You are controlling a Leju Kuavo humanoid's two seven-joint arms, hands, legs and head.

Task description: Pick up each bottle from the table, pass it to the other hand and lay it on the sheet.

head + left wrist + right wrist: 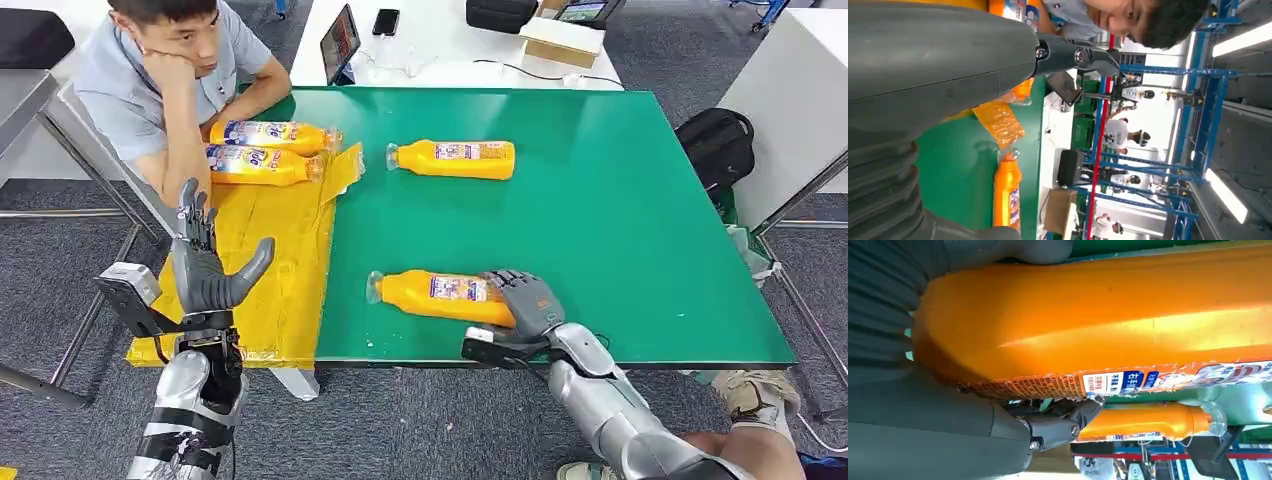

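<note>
An orange bottle (pixel 440 295) lies on its side near the front edge of the green table (pixel 620 220). My right hand (pixel 525 302) grips its base end; up close the bottle (pixel 1108 320) sits against the palm with a finger (pixel 1058 425) curled under it. A second orange bottle (pixel 455 158) lies further back on the table, also seen as a bottle (pixel 1148 422) and a bottle (pixel 1007 192) in the wrist views. Two more bottles (pixel 270 133) (pixel 260 165) lie on the yellow sheet (pixel 270 260). My left hand (pixel 205 265) is raised over the sheet, fingers spread, holding nothing.
A person (pixel 170 70) sits at the table's far left corner, an elbow by the sheet's bottles. Behind is a white table (pixel 450 40) with a tablet, phone and box. A black backpack (pixel 715 145) lies on the floor to the right.
</note>
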